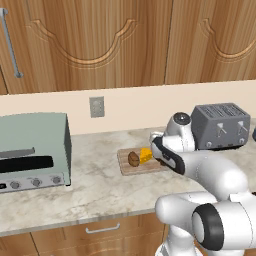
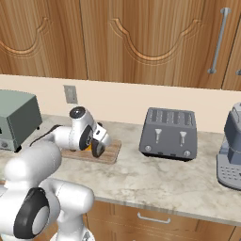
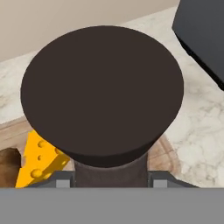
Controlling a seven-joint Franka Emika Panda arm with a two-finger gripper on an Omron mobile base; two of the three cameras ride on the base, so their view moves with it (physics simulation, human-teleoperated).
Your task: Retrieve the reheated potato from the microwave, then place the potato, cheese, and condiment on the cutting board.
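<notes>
At frame centre over the board (image 1: 131, 170), tool (image 3: 109, 181) clamped on the bottle (image 3: 103, 92), potato (image 1: 133, 159) and cheese (image 1: 146, 156) already down; next, probably lowering and letting go.

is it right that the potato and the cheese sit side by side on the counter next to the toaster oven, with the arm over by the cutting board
Not quite. The potato and the cheese do sit side by side, but on the cutting board, not on the counter by the toaster oven, which stands well to the left. The left base view shows this. The arm is indeed over the board.
</notes>
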